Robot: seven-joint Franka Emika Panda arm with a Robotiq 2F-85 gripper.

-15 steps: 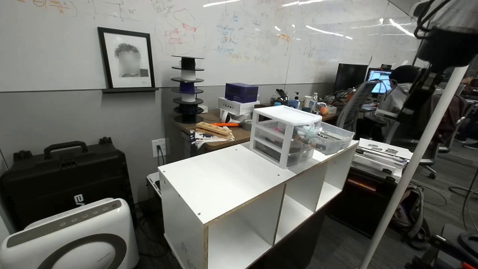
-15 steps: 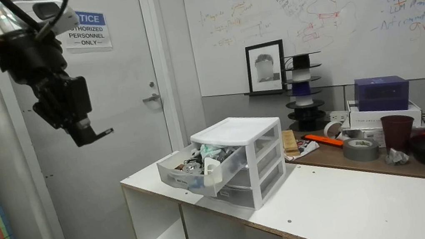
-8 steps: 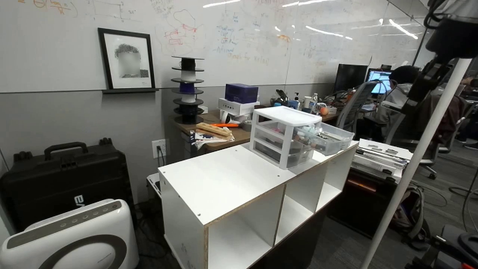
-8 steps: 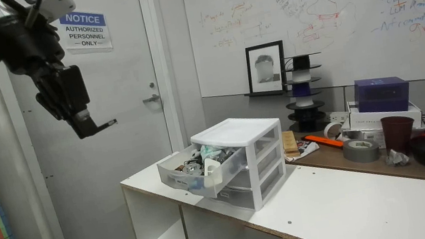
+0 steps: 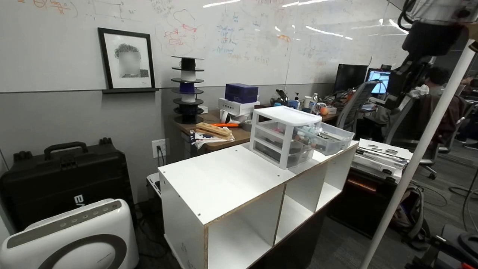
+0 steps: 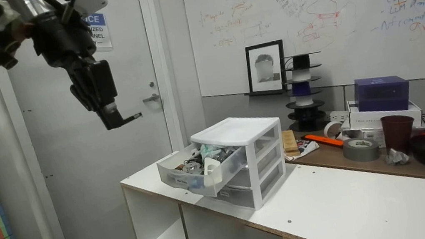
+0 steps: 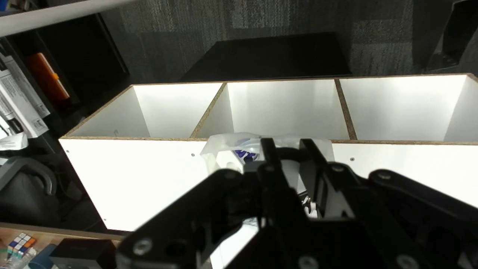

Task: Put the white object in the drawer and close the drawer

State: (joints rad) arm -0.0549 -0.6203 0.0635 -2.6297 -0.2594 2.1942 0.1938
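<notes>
Wrist view, looking down: your gripper [image 7: 287,144] has its two black fingers [image 7: 269,151] a little apart, with a dark, thin curved thing held between them. A dark curve shows in the gap, part of the thing you hold.

In an exterior view, the gripper hangs in the air, above and to the left of the drawer [image 6: 232,170], well apart from it. The translucent drawer is pulled well out of the white-framed drawer unit [image 6: 239,130], which stands on a white shelf cabinet [image 6: 354,195], and is heaped with loose parts [image 6: 192,168]. A pale piece with a hole stands tilted inside, near a front corner. Placing isn't done yet; carrying the held thing to the drawer and letting it go seems to be the step in hand.

Let the held thing go over the open drawer first, then bring your fingers together, so they press as one blunt tip. Come down outside the drawer until you face the front panel [image 6: 177,179] below its rim. Aim for the middle of its width; pushing at one end could skew it. Press slowly, level, straight toward the unit. Watch the pale piece's top: it may catch the frame. Ease off if the unit starts sliding.
</notes>
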